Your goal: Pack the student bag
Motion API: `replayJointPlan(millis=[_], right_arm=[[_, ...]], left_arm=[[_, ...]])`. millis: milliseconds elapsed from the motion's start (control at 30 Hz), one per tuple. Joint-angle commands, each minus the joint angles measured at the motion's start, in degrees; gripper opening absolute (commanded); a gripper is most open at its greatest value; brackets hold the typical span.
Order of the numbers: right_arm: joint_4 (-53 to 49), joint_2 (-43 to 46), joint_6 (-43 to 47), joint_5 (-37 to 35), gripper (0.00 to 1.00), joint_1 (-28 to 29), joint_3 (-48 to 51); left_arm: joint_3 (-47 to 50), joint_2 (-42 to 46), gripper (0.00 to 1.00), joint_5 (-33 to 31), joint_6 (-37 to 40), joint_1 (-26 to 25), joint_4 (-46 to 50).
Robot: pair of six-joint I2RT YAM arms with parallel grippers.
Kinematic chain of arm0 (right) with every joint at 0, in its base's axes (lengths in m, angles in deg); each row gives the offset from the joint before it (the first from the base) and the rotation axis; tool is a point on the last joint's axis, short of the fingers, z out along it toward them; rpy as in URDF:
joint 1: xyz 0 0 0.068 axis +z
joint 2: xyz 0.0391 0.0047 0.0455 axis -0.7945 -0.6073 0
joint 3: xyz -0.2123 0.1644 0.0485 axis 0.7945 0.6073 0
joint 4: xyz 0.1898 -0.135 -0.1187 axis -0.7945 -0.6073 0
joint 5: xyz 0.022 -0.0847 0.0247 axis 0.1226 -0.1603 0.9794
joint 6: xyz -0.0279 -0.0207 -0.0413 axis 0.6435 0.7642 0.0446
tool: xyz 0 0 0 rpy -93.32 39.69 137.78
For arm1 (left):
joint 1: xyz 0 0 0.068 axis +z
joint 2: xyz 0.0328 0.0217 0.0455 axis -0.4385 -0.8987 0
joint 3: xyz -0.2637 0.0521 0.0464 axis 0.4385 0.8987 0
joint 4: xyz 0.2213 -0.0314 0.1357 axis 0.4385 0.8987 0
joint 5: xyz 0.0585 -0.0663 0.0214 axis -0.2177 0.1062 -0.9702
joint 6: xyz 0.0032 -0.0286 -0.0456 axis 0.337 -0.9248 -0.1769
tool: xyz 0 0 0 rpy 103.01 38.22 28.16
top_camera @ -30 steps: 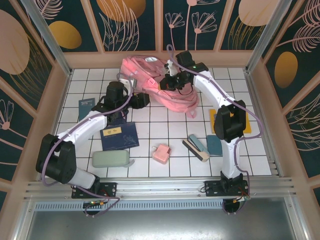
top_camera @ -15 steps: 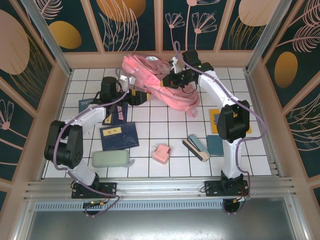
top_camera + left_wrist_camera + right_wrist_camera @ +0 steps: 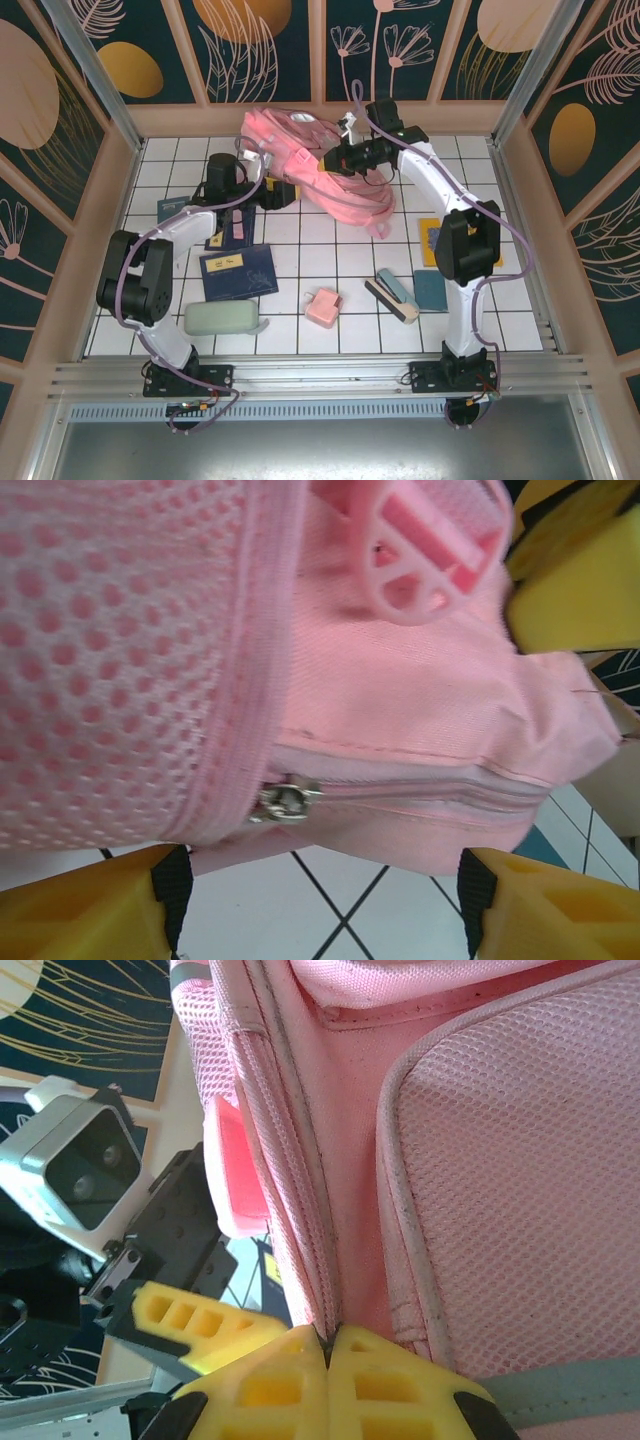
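At upper centre of the overhead frame, the student bag (image 3: 350,200) is sitting on the counter (image 3: 320,250). The right gripper (image 3: 328,1345) jaws are pinching together on its seam. The left gripper (image 3: 320,900) jaws are standing apart below a closed zipper (image 3: 285,802). Packing is apparently not yet starting: the blue book (image 3: 238,270), green case (image 3: 222,318) and small pink box (image 3: 323,306) are lying outside.

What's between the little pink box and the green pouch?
Nothing, just bare white tiles between the pink box and the green pouch, in the top view.

White tiled table (image 3: 320,252) bears student bag (image 3: 350,200), blue notebook (image 3: 238,271), green case (image 3: 222,318), pink box (image 3: 323,306).
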Motion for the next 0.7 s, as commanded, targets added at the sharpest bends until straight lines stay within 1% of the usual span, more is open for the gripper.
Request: replayJointPlan(millis=[0,233,433,567,667], right_arm=[[3.9,6.4,-1.5,7.5,0.00,-0.1,-0.1],[4.8,7.6,-2.1,8.4,0.00,-0.3,0.7],[5.8,8.0,-2.7,9.4,0.00,-0.3,1.9],[6.3,7.8,-3.1,9.6,0.00,-0.3,1.8],[6.4,7.3,-3.5,9.3,0.00,-0.5,1.4]], left_arm=[[-1.9,-1.2,0.72,-1.7,-0.2,0.6,-2.3],[-2.4,-2.0,0.72,-1.3,-1.0,1.5,-2.9],[-3.6,-2.4,0.71,2.7,-3.5,1.5,-7.0],[-4.2,-2.7,0.65,5.7,-5.2,1.5,-9.2],[-4.0,-2.6,0.55,7.0,-6.2,1.5,-10.3]])
